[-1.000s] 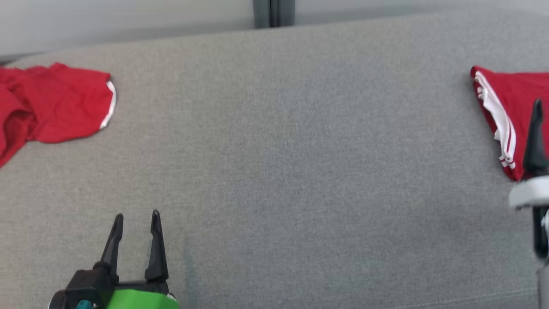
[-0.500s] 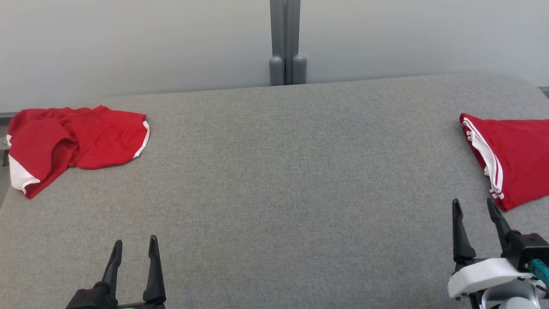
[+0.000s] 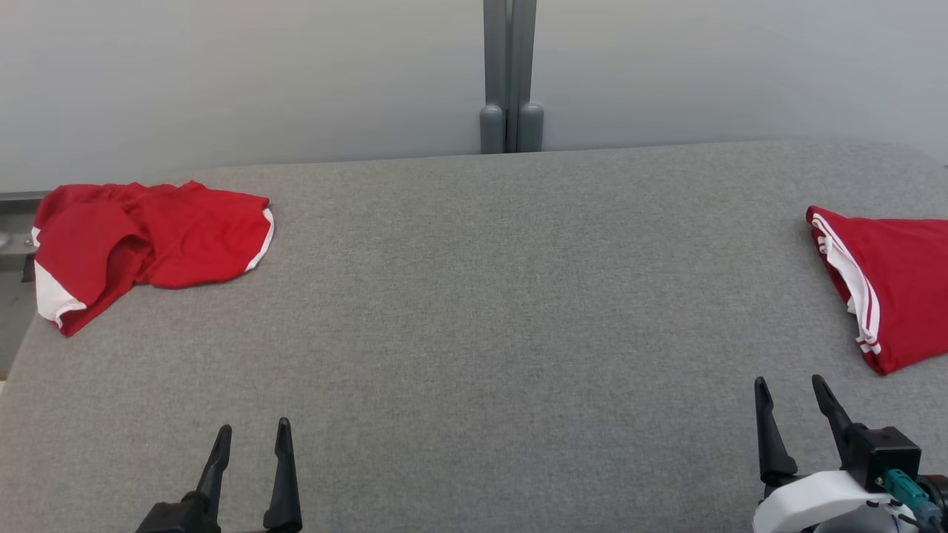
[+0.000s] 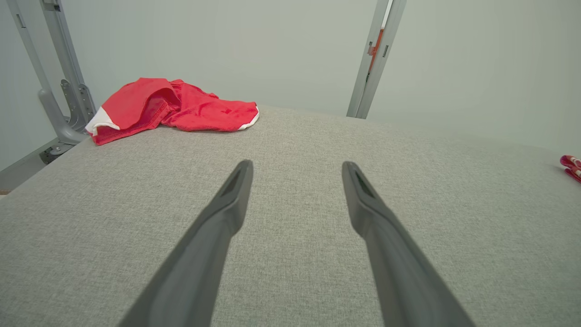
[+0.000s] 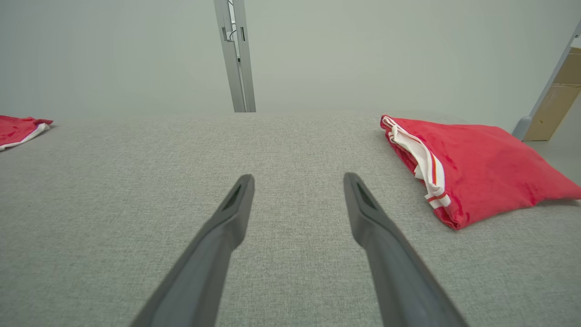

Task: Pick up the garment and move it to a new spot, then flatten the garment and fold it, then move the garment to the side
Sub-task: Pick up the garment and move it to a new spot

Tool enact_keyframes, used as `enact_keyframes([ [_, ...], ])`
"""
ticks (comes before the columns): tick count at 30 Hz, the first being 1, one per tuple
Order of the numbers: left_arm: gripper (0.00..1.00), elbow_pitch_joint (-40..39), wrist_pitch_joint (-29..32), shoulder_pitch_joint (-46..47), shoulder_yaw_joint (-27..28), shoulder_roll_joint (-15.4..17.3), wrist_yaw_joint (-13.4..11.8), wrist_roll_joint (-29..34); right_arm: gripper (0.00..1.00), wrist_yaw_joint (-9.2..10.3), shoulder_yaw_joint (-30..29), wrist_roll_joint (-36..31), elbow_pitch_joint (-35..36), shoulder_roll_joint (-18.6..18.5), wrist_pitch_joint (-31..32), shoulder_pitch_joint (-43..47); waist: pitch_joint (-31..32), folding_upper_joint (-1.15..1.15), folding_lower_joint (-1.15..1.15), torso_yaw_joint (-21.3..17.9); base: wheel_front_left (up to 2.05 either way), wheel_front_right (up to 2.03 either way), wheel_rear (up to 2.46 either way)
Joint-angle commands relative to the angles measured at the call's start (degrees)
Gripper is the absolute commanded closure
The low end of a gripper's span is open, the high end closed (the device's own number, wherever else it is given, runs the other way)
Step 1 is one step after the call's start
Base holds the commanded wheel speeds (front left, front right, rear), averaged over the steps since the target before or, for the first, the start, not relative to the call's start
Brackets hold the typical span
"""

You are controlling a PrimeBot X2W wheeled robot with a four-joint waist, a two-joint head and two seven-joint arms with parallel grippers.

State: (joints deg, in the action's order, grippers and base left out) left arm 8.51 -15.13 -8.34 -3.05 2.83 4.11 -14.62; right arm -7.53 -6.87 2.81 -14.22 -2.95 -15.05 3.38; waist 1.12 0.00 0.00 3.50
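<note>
Two red garments, two end effectors, jaws apart

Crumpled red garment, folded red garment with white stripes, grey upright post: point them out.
Crumpled red garment (image 3: pixel 185 237), head view, cloth's middle.
Folded red garment with white stripes (image 5: pixel 481 168), right wrist view, top face.
Grey upright post (image 3: pixel 522 66), head view, shaft.

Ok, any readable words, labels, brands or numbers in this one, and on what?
None can be read.
The crumpled red garment and the folded red garment show only white trim and stripes, no print.
The grey padded surface, the grey post, the left gripper and the right gripper bear no legible marking.
</note>
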Motion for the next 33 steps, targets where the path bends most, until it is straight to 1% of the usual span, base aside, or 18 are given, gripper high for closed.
enact_keyframes([
  [1,0.0,0.23,-0.01,0.18,0.08,0.13,0.3,-0.31,0.0,0.08,0.15,-0.19,-0.08,0.0,-0.15,-0.01,-0.07,0.0,0.0,0.08,0.0,0.0,0.0],
  [5,0.0,0.54,-0.01,0.69,-0.26,0.13,0.34,-0.18,0.0,0.08,0.26,0.69,-0.21,0.01,-0.16,0.26,-0.06,0.0,0.0,0.9,0.0,0.0,0.0],
  [9,0.0,0.59,-0.01,1.14,-0.45,0.13,0.1,-0.11,0.0,0.08,0.76,1.53,-0.09,0.0,-0.16,1.3,0.08,0.0,0.0,3.13,0.0,0.0,0.0],
  [13,0.0,0.63,-0.01,1.14,-0.52,0.14,-0.04,0.22,0.0,0.08,1.08,2.42,0.11,0.01,-0.16,1.6,0.26,0.0,0.0,7.03,0.0,0.0,0.0],
  [16,0.0,0.9,-0.01,0.93,-0.69,0.14,0.19,0.52,0.0,0.08,1.66,3.4,0.26,0.02,-0.16,1.89,0.36,0.0,0.0,11.18,0.0,0.0,0.0],
  [20,0.0,0.94,-0.01,-0.43,0.04,0.14,-0.12,0.53,0.0,0.08,4.29,4.63,-0.06,0.01,-0.16,1.36,0.69,0.0,0.0,15.96,0.0,0.0,0.0],
  [23,0.0,0.92,-0.01,-1.27,0.53,0.14,-0.11,0.62,0.0,0.08,5.72,5.28,-0.24,-0.02,-0.15,0.39,0.87,0.0,0.0,18.7,0.0,0.0,0.0],
  [28,0.0,0.6,-0.01,-2.23,1.14,0.13,-0.16,0.48,0.0,0.08,7.0,5.68,-0.34,-0.03,-0.16,-0.2,1.04,0.0,0.0,20.57,0.0,0.0,0.0],
  [33,0.0,0.35,-0.01,-1.79,1.09,0.13,-0.18,0.26,0.0,0.08,7.57,5.53,-0.1,-0.05,-0.15,0.0,0.6,0.0,0.0,19.98,0.0,0.0,0.0],
])
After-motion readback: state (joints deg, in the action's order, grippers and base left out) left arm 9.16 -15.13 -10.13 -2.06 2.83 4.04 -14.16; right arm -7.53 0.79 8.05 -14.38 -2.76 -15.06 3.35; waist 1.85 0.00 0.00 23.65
